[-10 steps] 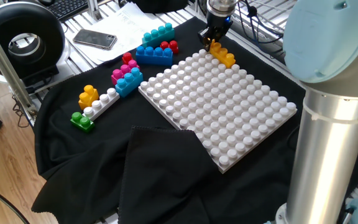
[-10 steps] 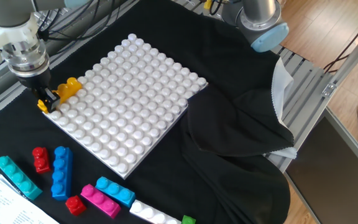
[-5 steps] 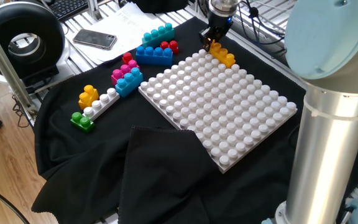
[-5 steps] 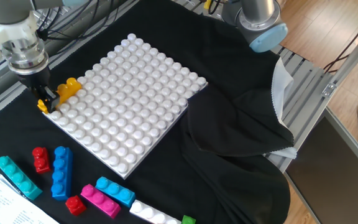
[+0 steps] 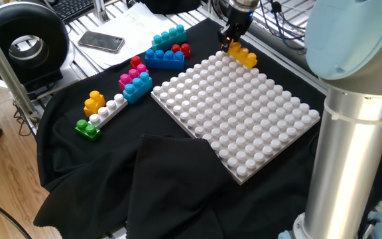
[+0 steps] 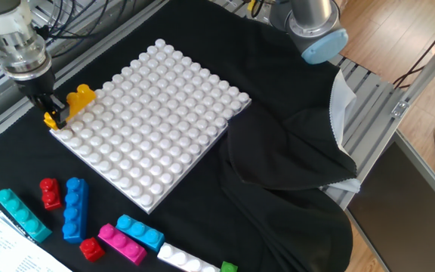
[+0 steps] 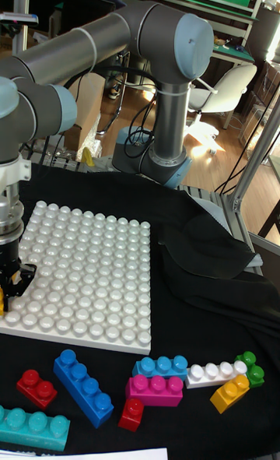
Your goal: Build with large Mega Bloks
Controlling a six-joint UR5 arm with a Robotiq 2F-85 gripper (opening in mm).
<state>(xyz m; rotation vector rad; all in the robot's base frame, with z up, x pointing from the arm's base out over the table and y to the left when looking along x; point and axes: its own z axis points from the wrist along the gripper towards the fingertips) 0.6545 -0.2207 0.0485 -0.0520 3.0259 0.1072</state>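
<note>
Since a second ago your gripper has lifted, and the orange-yellow block it clamps by one end now hangs tilted just above the white baseplate corner at the left of the frame. In the opposite fixed view that block sits at top centre, over the plate's far edge. You'll find the loose bricks on the black cloth: a blue one beside a teal one at upper left, and pink, white and green ones lower down.

Gripped orange-yellow brick, loose bricks aside
</note>
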